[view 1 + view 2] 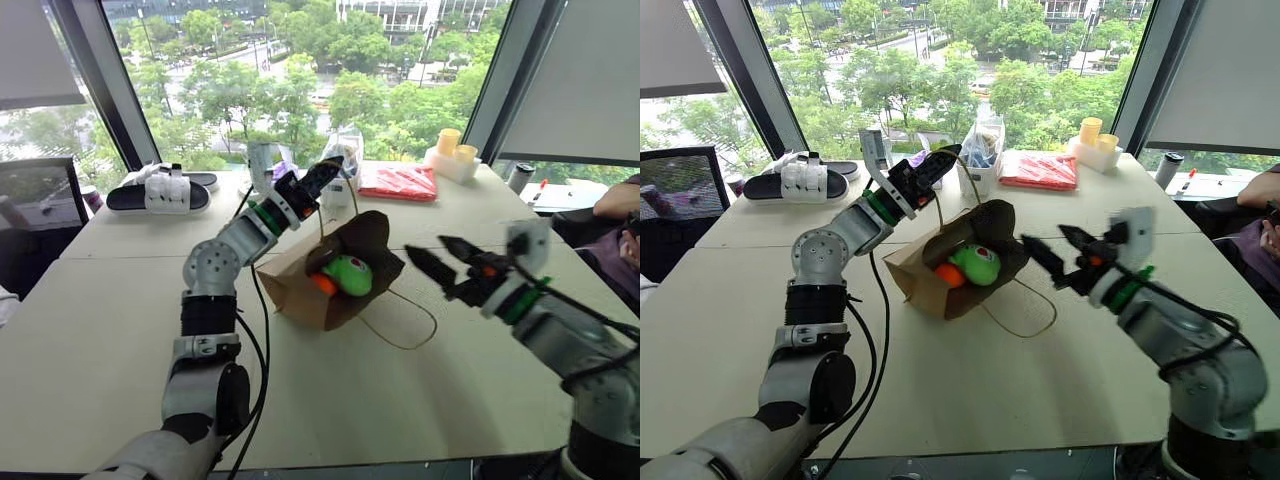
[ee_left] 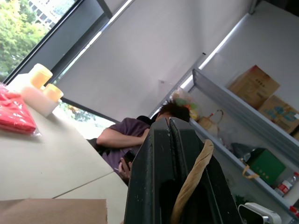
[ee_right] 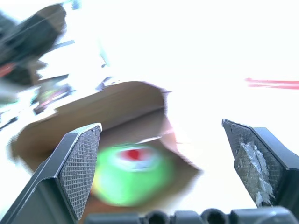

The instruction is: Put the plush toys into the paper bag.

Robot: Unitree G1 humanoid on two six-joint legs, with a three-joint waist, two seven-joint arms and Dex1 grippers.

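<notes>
Left eye view, from left to right: the left gripper (image 1: 322,176) reaches over the back of the brown paper bag (image 1: 300,285), which lies on its side on the pale desk (image 1: 120,330) with its mouth facing right. Its jaws are closed on a twine handle (image 2: 192,179), lifting the bag's upper edge. Inside the mouth sit both plush toys, the green toy (image 1: 348,274) in front and the orange toy (image 1: 322,284) tucked beside it. To the right, clear of the bag, the right gripper (image 1: 437,256) hangs above the desk with jaws spread wide and empty. With both toys inside, the sensible finish is probably to raise the handle slowly, so the bag stands upright without the toys rolling out.
</notes>
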